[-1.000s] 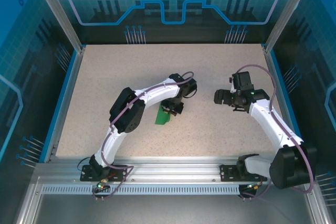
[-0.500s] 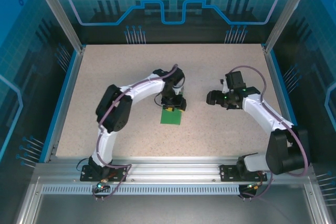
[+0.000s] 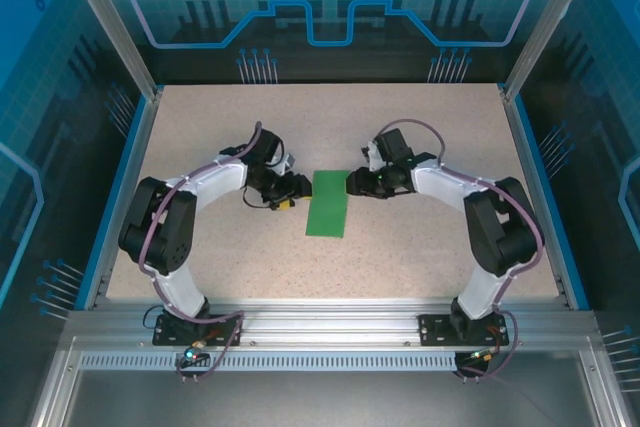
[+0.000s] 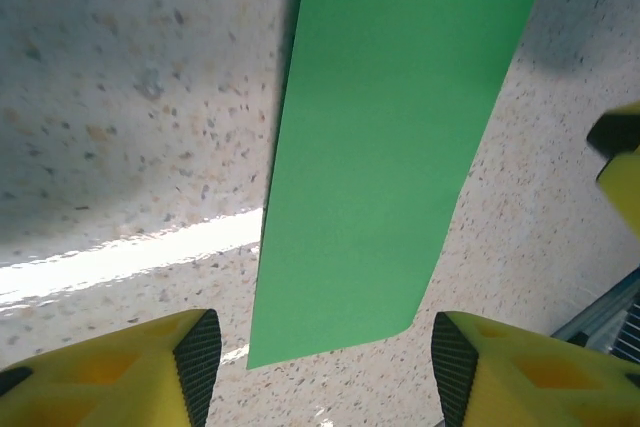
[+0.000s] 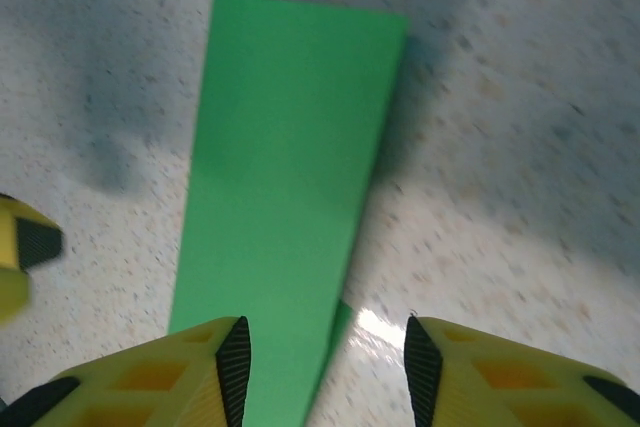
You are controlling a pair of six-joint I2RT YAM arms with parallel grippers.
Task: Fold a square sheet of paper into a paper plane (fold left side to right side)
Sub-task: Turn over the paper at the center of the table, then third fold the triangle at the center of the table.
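The square sheet of paper (image 3: 328, 203) lies flat on the table as a narrow bright green rectangle, folded in half lengthwise. My left gripper (image 3: 298, 190) sits low at its upper left edge. In the left wrist view the paper (image 4: 390, 137) ends just ahead of my open left gripper (image 4: 325, 372), with nothing between the fingers. My right gripper (image 3: 352, 183) is at the paper's upper right edge. In the right wrist view the paper (image 5: 285, 167) runs under the left finger (image 5: 232, 362), and its layered edge lies between the parted jaws of the right gripper (image 5: 325, 362).
The speckled table (image 3: 200, 147) is walled by a blue rim (image 3: 120, 197) on the left and right and a metal rail (image 3: 320, 322) at the near edge. The two grippers face each other across the narrow paper, a few centimetres apart.
My left gripper let go of the paper, opened and drew back to its left side. The paper now lies flat. My right arm swung left to the paper's right edge, its jaws narrowing.
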